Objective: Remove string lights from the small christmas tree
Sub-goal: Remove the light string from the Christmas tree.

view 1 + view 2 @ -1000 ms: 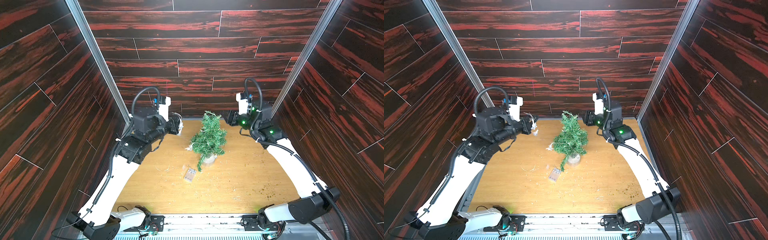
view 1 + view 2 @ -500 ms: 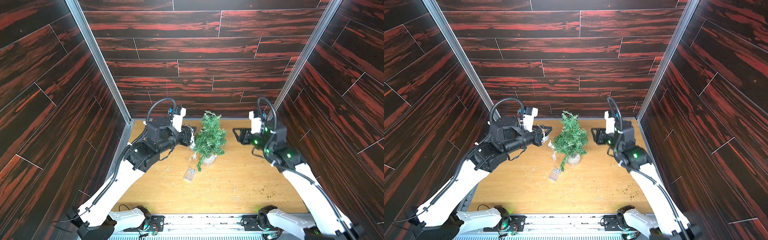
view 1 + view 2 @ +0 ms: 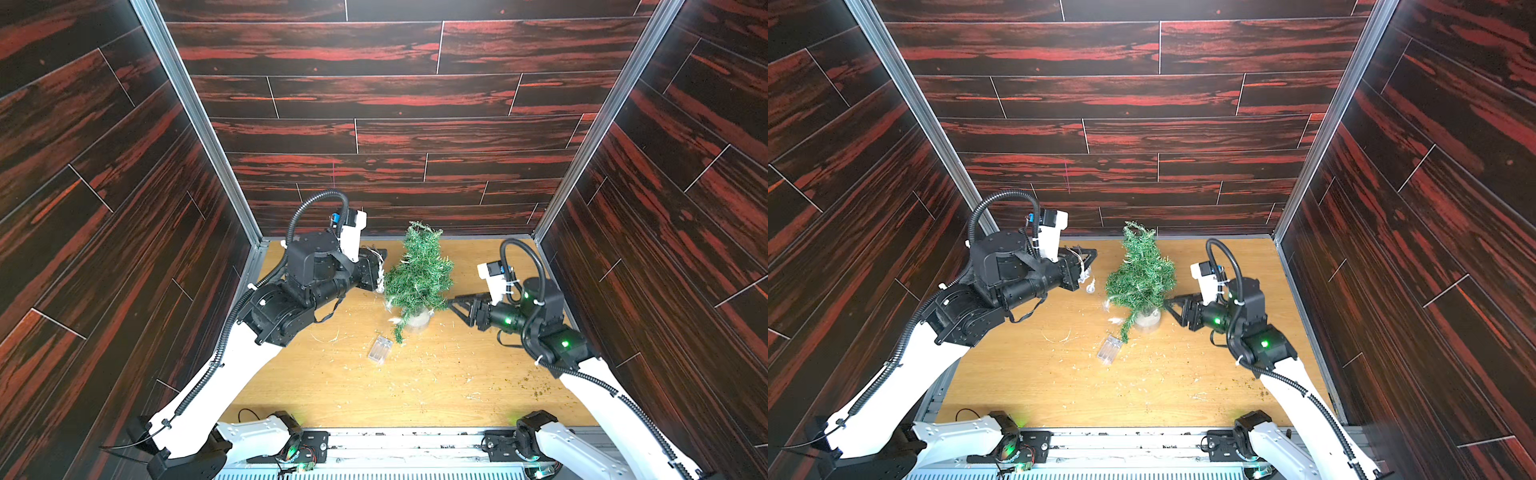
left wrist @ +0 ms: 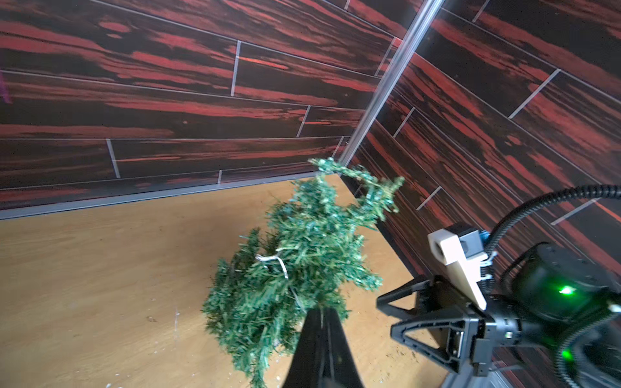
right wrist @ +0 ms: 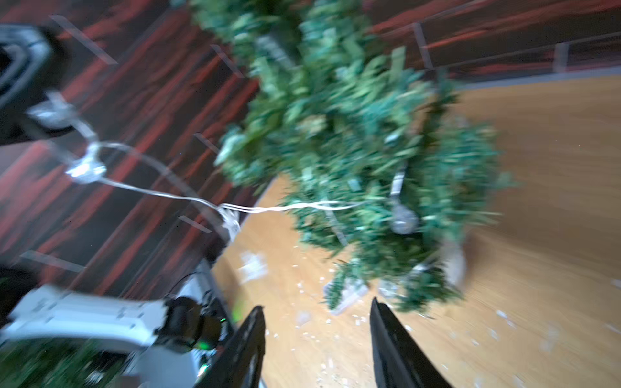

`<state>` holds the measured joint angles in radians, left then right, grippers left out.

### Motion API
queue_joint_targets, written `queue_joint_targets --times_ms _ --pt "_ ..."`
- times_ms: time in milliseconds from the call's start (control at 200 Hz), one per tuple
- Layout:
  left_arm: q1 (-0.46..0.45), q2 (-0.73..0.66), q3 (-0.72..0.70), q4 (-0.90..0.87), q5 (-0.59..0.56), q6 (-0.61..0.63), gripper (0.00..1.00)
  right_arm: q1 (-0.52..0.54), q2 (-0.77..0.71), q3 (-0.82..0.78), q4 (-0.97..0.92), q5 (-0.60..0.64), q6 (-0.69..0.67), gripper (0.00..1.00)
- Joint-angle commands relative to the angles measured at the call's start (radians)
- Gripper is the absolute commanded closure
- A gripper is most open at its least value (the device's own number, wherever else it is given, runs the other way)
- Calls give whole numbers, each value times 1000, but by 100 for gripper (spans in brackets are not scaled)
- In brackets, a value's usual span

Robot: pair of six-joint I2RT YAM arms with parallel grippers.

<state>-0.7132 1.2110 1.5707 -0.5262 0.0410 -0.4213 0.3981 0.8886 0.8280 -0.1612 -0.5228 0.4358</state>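
Silvery-gold wire first: pinches string lights point(image 5: 268, 209) in pressed-together left hand point(image 3: 1088, 259) to draw them off small christmas tree point(image 3: 417, 274) standing near counter's point(image 3: 457, 395) middle, with right hand point(image 3: 456, 307) spread beside its base, likely to steady it.

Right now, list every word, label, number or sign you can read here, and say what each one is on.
None: no view shows any readable word, number or sign.
The clear battery box and the tree carry no visible print; the right wrist view is blurred.
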Motion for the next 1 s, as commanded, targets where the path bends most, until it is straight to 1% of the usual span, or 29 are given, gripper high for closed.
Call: queue_joint_targets --times_ms 0,165,306,471,496,541,601,752,857,992 --pt "-18 4 7 9 -1 -18 100 17 -19 -33 178 -110 60 46" --pt "-43 8 22 5 -6 -28 100 109 11 1 157 -59 3 43" --pt "-53 5 20 10 -5 -42 100 224 58 50 117 48 -68 41" --pt "-58 15 29 12 -1 -55 100 322 122 84 150 161 -118 40" --pt "-60 17 31 10 -2 -55 100 330 130 85 162 167 -124 40" --pt "-59 19 33 7 -3 -59 100 341 141 83 185 223 -131 40" --pt "-60 21 37 6 -2 -59 100 349 156 78 225 248 -138 40" --pt "-61 19 43 -1 -1 -63 100 368 209 102 283 257 -146 40" --pt "-62 19 43 -1 2 -67 100 399 245 135 287 277 -164 40" --pt "-64 19 43 -1 3 -68 100 410 283 165 295 284 -175 40"
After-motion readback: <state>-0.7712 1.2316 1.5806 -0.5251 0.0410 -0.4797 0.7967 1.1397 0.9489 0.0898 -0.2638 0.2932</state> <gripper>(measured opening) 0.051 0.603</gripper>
